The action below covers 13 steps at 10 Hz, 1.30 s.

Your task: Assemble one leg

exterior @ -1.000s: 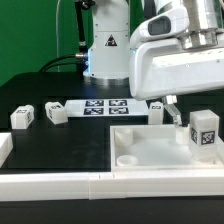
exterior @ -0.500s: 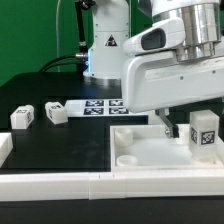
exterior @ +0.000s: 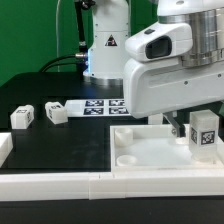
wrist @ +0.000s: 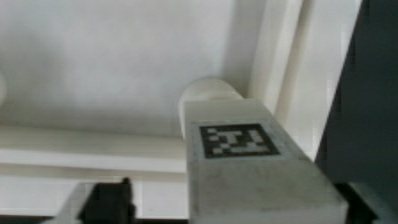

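Your leg [exterior: 204, 131] stands upright at the tray-like piece's [exterior: 150, 156] corner, on the exterior view's right. The tool [exterior: 179, 126] hangs close beside it; it is still open, not yet pinching. Seating is probably not yet done.

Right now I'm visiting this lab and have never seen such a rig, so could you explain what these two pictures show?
The big white machine is a robot arm. At its end is a two-finger tool for grasping.

The exterior view comes from a camera standing off the arm. The wrist view comes from a camera on the arm's wrist, looking down past the tool.

On the black table lie three loose legs, small white blocks with a black-and-white tag. Behind them lies the marker board, which is part of the rig and not the furniture. The large white tray-like piece is a furniture part.

A fourth leg stands in that piece, on the exterior view's right. The wrist view shows it close up. The tool hangs right at this leg, but it does not grip it yet.
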Motion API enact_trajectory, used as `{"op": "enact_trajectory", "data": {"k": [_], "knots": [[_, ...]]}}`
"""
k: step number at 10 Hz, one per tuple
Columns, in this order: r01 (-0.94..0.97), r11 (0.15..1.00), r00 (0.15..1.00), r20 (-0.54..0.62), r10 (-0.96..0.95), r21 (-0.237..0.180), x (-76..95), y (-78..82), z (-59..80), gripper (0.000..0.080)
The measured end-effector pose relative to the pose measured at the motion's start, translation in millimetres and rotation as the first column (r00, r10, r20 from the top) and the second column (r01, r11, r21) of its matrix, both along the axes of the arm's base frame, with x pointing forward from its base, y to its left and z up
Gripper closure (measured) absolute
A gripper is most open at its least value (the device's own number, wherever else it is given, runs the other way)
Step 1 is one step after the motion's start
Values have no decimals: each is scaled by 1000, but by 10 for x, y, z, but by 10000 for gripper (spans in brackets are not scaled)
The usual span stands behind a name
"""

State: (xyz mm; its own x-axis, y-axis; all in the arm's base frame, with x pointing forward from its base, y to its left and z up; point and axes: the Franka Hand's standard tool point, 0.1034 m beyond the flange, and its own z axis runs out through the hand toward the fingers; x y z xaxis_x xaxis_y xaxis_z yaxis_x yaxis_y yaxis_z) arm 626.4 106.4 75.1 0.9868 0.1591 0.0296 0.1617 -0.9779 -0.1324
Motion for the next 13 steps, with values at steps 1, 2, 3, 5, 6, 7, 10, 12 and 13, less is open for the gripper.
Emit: {"op": "enact_trajectory", "data": {"k": [1,2,3,5,6,7,10,12,13], "knots": [[0,1000,1000,0,0,0,0,0,0,414],[5,1000,1000,-1,-5,0,0,0,0,509],[41,999,999,-6,-41,1,0,1,0,509],[73,997,997,-10,-73,3,-1,4,-1,509],[169,986,985,-24,-169,4,-3,8,-3,509],[351,936,936,-21,-350,15,11,18,-4,509],[730,683,682,-73,-728,7,-8,47,-7,508],[856,516,513,-94,-853,-12,-9,52,-16,508],[916,399,394,-116,-912,-25,-11,51,-18,508]]}}
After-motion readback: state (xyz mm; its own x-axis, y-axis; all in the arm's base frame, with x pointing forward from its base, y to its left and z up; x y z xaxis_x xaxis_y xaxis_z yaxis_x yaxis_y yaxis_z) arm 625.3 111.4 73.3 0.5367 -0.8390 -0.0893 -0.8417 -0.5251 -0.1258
